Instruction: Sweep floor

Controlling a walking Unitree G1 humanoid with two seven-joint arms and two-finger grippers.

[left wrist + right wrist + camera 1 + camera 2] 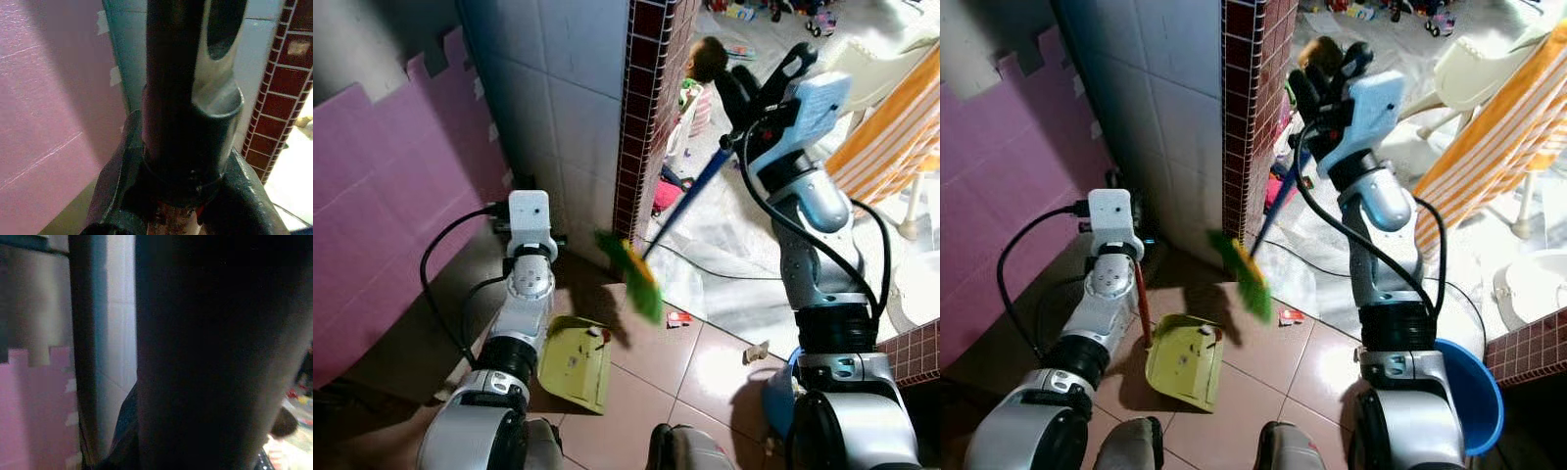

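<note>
- Right gripper is raised high, fingers pinched around the upper end of the broom's blue handle; the handle slants down toward the wall corner.
- Broom head — green bristles, blurred — is off the floor, hanging over the tiles just beside the brick-tiled wall edge.
- Left gripper is clamped on the dustpan's upright red handle. The yellow dustpan rests flat on the floor near the foot of the wall, with a few specks of debris already in its tray.
- A small red scrap lies on the tiles beside the pan's open side, apart from it.
- Judged step: mid-stroke, gathering debris toward the pan.
- Next move calls for lowering the bristles beyond the scrap and drawing it toward the pan's lip — holding the pan steady and flat meanwhile.
</note>
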